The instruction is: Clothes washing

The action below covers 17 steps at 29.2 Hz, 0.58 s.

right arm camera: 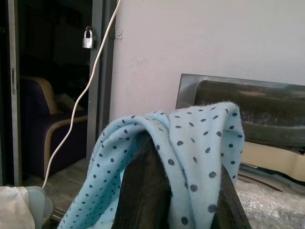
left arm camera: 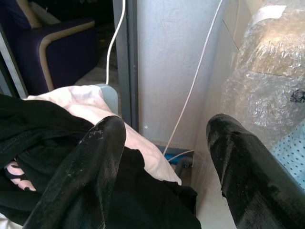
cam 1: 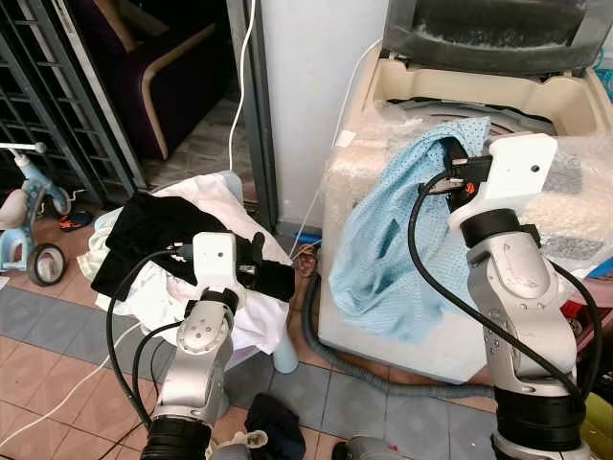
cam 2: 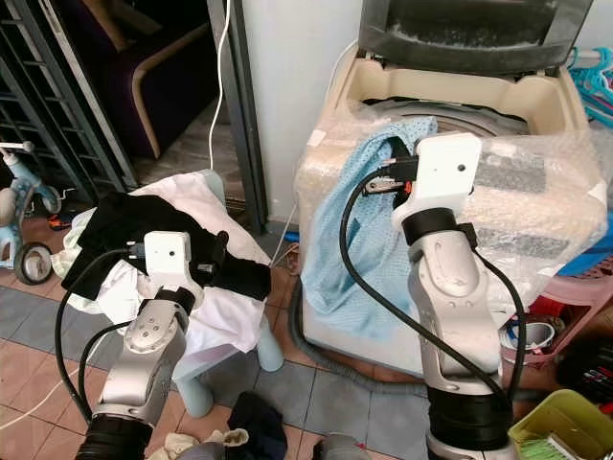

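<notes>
- right gripper (cam 1: pixel 450 165) is pinched tight on the blue cloth (cam 1: pixel 393 240), which trails down the washer (cam 1: pixel 460 96) front below it
- lift higher so the tail clears the rim, then drop it in the tub
- left gripper (cam 1: pixel 273 278) hangs wide open over the black shirt (cam 1: pixel 144 235), holding nothing

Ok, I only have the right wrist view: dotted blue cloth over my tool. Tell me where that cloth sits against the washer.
Observer: The blue cloth hangs down the washer's front, its top held at the rim by the right tool.
Operator: Report the lid.
Observer: The lid stands open behind the tub.
Operator: Give me the left tool.
Observer: The left tool is open, low over a black garment on a white pile beside the washer.
</notes>
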Motion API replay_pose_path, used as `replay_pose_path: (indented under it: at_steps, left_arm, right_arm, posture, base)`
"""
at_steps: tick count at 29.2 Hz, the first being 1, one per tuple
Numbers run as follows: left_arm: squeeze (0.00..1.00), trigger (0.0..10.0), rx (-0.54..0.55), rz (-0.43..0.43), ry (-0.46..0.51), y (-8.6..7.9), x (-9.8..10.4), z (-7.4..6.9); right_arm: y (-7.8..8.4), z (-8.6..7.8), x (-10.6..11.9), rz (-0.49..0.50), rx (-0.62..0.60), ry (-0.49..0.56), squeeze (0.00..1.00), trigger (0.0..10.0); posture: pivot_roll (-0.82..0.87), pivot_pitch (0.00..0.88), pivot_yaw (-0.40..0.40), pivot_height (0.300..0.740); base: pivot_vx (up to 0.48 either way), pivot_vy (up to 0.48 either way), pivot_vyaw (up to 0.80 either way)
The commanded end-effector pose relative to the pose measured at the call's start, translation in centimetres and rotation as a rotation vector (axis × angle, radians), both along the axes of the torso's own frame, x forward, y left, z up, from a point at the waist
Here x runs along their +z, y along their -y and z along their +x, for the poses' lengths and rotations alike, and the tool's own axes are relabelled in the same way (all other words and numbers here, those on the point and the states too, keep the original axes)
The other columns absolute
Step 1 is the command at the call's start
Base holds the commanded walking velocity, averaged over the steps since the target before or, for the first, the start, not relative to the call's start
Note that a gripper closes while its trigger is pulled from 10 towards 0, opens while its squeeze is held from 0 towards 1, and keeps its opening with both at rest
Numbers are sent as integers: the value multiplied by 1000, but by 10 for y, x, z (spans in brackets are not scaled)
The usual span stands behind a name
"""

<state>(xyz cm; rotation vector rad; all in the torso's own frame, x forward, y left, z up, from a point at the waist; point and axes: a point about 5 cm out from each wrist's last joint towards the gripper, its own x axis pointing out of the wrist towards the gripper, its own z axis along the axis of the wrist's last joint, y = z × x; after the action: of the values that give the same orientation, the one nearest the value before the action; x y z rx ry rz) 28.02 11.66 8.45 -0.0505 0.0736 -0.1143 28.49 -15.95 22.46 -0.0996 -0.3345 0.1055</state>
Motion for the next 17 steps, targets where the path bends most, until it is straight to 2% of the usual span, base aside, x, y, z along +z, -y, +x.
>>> replay_pose_path:
  at_steps: [1,7,17]
  left_arm:
    - [0,10000,-13,-1,12,1,4,0]
    - [0,10000,-17,-2,10,2,4,0]
    - [0,10000,-13,0,5,0,3,-1]
  right_arm:
    - [3,1,3,-15,-10,6,0,10000]
    - [3,-1,0,-20,-8,-7,0,10000]
    - [1,0,-1,-25,1,-10,0,10000]
  posture:
    - [-91,18,35,740]
    - [-94,24,38,740]
    - [-87,30,33,740]
  base:
    - [0,-262,-800]
    - [0,-289,-768]
    - [0,-397,0]
